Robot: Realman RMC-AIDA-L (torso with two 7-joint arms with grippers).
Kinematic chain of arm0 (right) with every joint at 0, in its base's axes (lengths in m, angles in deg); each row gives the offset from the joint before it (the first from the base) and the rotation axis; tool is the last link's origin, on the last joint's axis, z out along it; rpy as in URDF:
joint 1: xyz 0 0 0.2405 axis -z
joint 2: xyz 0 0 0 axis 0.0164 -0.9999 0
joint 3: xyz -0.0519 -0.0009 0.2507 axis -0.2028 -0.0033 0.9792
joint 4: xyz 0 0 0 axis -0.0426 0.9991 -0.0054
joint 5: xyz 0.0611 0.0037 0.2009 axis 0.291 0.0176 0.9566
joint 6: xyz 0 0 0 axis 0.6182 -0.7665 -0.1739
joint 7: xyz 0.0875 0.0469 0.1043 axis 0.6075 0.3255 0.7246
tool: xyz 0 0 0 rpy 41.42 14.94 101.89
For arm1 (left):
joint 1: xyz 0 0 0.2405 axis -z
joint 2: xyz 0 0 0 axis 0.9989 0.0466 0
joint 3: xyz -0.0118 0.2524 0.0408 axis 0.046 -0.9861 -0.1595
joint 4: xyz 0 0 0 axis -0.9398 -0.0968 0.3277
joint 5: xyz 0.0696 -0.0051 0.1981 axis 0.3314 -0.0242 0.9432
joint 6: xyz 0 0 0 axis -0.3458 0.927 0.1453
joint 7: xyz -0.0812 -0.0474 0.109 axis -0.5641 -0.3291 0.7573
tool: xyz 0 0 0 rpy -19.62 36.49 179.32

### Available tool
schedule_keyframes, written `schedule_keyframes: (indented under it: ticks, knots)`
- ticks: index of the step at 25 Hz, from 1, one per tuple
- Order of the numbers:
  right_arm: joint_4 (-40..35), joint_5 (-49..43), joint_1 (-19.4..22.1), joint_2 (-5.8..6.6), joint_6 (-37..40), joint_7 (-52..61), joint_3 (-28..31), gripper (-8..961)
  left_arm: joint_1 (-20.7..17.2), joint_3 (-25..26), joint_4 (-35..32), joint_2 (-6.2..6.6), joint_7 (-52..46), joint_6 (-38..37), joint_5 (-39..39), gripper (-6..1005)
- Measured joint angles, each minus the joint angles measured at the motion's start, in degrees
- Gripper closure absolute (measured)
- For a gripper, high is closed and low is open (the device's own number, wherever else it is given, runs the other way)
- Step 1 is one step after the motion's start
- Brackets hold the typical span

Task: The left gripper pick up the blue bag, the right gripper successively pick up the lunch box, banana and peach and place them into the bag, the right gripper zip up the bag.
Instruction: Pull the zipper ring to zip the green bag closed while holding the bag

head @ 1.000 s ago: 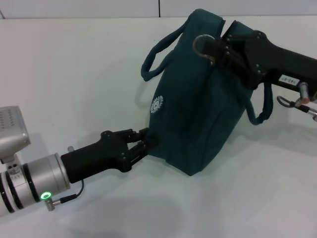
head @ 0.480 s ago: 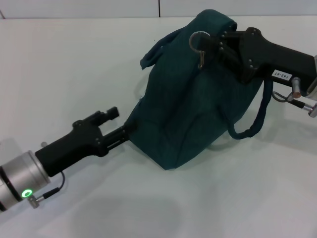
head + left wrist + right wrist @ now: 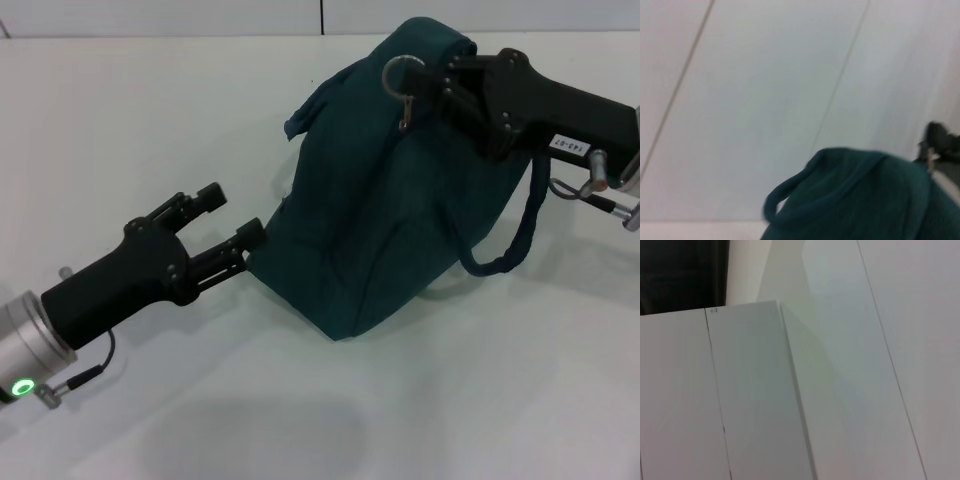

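Head view: blue bag (image 3: 385, 190) stands mid-table; left gripper (image 3: 228, 218) spread just left of its base – right gripper (image 3: 432, 88) pinches the top zipper pull. Left wrist view shows only the bag's top

a white table (image 3: 200, 130) with a thin dark seam (image 3: 322, 16) along its far edge.

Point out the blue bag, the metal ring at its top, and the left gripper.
blue bag (image 3: 390, 200), head view, middle of its side panel.
metal ring (image 3: 397, 73), head view, the ring's rim.
left gripper (image 3: 232, 215), head view, between its open fingertips.
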Motion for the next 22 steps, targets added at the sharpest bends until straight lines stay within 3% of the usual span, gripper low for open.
schedule_keyframes:
  ticks: [13, 22]
  knots:
    - [0.2, 0.4, -0.2, -0.2, -0.3, 0.0, 0.4, 937, 6.5, -0.4, 0.3, -0.35, 3.8, 1.7, -0.2, 161]
    - [0.2, 0.5, -0.5, -0.36, -0.4, 0.0, 0.4, 936, 8.7, -1.5, 0.6, -0.27, 3.6, 2.6, 0.6, 168]
